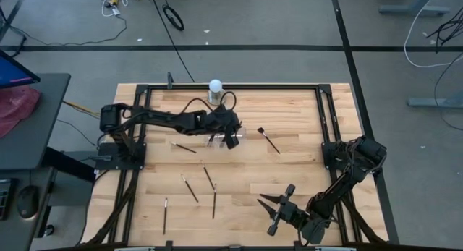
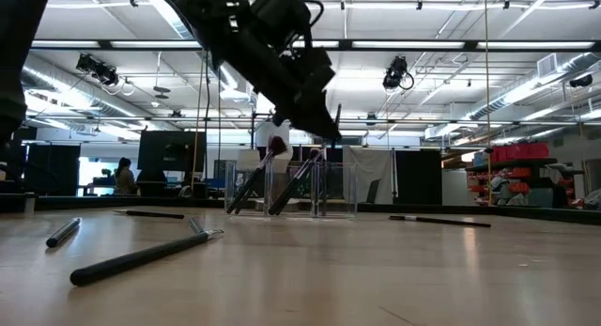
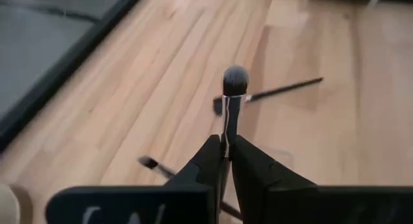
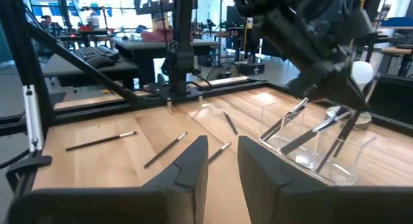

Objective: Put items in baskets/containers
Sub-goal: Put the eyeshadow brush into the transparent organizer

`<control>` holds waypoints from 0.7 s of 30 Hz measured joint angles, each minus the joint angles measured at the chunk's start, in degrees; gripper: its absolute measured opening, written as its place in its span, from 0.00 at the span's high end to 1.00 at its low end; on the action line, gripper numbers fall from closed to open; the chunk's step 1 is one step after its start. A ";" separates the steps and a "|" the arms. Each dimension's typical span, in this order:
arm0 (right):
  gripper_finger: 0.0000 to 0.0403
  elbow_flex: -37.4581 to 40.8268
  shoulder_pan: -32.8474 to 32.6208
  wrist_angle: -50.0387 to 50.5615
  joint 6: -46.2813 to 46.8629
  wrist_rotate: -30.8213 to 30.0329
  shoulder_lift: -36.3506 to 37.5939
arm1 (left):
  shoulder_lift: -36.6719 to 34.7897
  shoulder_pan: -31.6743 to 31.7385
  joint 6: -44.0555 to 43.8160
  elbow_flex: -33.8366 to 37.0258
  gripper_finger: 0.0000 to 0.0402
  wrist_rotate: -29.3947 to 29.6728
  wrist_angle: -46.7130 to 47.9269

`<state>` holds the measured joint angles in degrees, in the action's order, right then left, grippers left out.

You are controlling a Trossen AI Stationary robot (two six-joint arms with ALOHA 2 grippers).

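where the high view shows only the left claw (image 1: pixel 231 140) over the faint clear holder (image 1: pixel 239 134), the left wrist view shows it clenched on an upright brush (image 3: pixel 231 98). the low and right wrist views show two brushes (image 2: pixel 252 183) leaning inside. right claw (image 1: pixel 273 211), released, waits near the desk (image 1: pixel 289 171) front edge.

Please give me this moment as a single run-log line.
left gripper: shut on brush, above clear holder | right gripper: open, waiting at near edge | holder: two brushes leaning inside | table: loose brushes remain
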<state>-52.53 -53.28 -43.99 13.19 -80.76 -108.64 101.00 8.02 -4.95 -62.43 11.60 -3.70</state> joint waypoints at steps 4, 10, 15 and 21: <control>0.79 0.00 0.00 -0.01 0.06 0.84 0.00 | 1.12 0.34 -1.53 0.02 0.92 0.10 -0.15; 0.79 0.00 0.02 0.05 0.04 0.84 0.00 | 1.13 0.47 -2.38 0.02 0.87 0.01 -0.06; 0.79 0.00 0.04 0.02 0.04 0.83 0.00 | 1.13 1.29 -3.46 0.02 0.73 0.13 -0.20; 0.79 0.00 0.13 0.03 0.06 0.84 0.00 | -1.25 2.46 -2.85 -0.92 0.60 0.15 1.15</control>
<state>-52.53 -53.15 -43.97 13.26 -79.92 -108.64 99.75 10.48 -7.80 -63.35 11.75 -2.55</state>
